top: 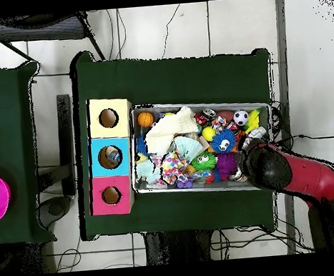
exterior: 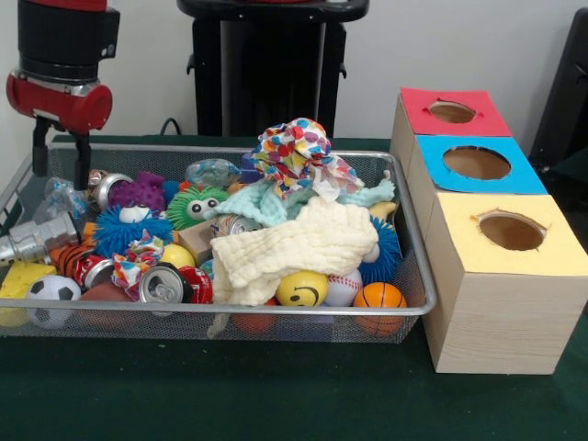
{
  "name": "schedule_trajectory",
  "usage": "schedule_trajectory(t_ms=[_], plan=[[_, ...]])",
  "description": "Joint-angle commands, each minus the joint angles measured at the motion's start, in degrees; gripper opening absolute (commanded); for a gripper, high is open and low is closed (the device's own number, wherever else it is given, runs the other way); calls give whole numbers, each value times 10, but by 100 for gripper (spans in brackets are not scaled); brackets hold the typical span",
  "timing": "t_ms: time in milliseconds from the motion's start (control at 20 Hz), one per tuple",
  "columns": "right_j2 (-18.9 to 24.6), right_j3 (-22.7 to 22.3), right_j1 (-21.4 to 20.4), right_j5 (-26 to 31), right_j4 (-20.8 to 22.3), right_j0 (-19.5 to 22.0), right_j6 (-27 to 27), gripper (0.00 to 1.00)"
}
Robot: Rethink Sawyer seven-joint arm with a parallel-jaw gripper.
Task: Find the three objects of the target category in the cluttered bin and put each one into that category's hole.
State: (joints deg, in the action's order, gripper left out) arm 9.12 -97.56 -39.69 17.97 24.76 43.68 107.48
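One bottle [exterior: 57, 197] lay under our gripper [exterior: 62, 152], jaws apart; we should descend straight, pinching gently.

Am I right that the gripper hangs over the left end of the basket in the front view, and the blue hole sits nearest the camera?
Not quite. In the front view the gripper does hang over the basket's left end, but the blue hole is the middle one; the yellow hole sits nearest the camera.
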Motion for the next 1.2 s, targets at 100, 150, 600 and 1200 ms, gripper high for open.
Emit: schedule_trajectory(t_ms=[100,150,600,1200], plan=[[88,33,11,103,55,31,-156,100],[91,35,11,108,59,33,-159,100],[113,59,66,132,87,48,-148,100],[105,78,85,155,119,39,-140,100]])
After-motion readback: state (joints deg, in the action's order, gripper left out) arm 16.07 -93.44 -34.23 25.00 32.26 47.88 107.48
